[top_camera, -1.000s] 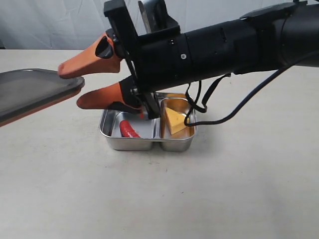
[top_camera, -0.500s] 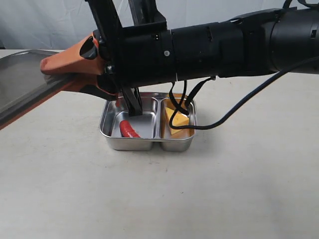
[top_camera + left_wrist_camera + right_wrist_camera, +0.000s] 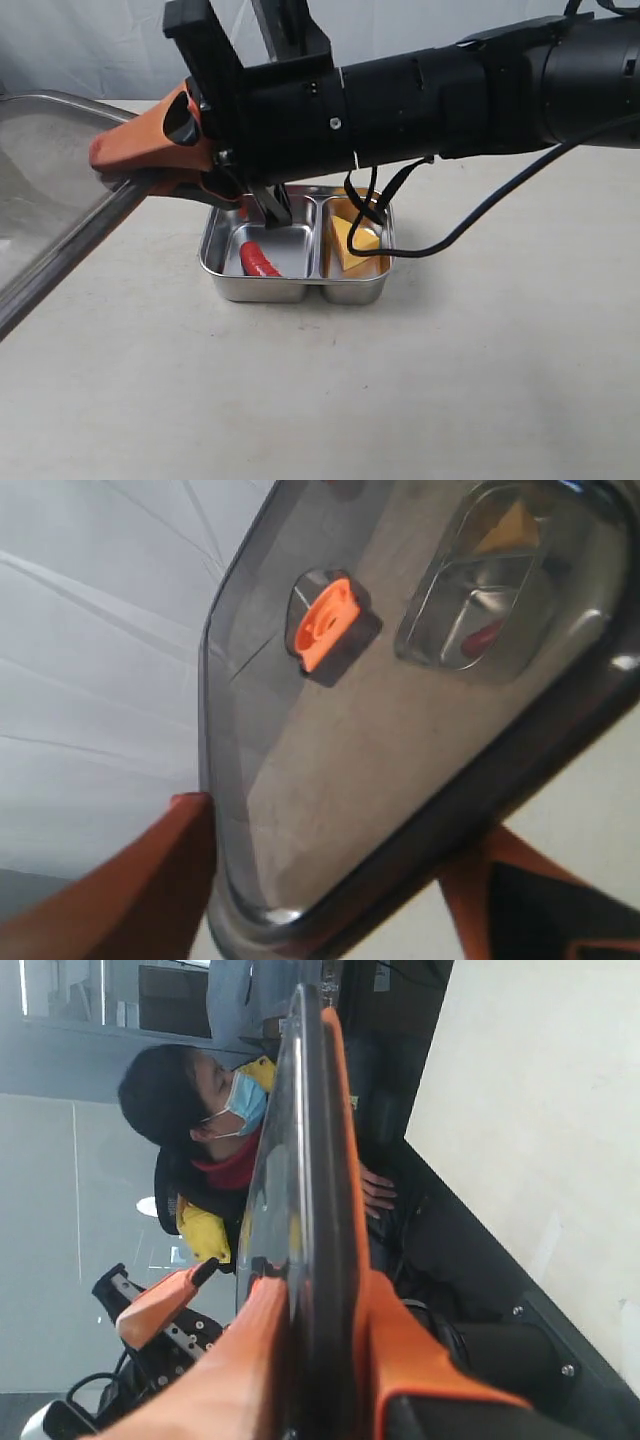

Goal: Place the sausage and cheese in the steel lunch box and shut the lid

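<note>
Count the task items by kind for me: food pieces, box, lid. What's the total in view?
sausage (red, in the box): 1
cheese (yellow, in the other compartment): 1
steel lunch box: 1
lid (dark translucent, held off the box): 1
Total: 4

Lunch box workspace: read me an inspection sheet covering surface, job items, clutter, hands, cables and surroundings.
Surface: pale beige table.
Job's things: shiny two-compartment steel lunch box, uncovered; red ridged toy sausage in its exterior-view left compartment; yellow toy cheese wedge in the other; dark translucent orange-rimmed lid aloft and tilted.
Clutter: nothing seen.
Hands: right hand clamped on the lid's edge; left hand open, fingers astride the lid.
Cables: black cable loops off the right arm above the cheese compartment.
Surroundings: white cloth backdrop; masked person beyond the table.
</note>
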You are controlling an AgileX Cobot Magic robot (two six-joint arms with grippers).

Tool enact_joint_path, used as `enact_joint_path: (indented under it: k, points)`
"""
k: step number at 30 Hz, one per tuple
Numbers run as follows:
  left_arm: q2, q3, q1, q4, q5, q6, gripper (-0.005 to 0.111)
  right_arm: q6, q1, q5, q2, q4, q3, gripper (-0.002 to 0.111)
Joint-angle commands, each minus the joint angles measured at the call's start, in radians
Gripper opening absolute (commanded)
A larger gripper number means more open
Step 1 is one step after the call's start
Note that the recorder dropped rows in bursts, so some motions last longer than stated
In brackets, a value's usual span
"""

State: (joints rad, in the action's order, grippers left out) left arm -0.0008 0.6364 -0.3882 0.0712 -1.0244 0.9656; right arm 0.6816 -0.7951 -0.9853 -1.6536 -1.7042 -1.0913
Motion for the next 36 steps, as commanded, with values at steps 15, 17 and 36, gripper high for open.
enact_joint_path:
  k: [15, 17, 36]
  points:
    - [0.001, 0.005, -0.013, -0.071, -0.087, -0.081, 0.068, 0.083, 0.019, 0.175, 0.066, 0.034, -0.004, -0.001]
    - [0.001, 0.005, -0.013, -0.09, -0.102, -0.117, 0.068, 0.083, 0.019, 0.198, 0.073, 0.032, -0.004, -0.001]
    - [0.001, 0.005, -0.064, -0.244, -0.142, -0.497, 0.063, 0.059, 0.027, 0.956, 0.435, -0.04, 0.393, -0.001]
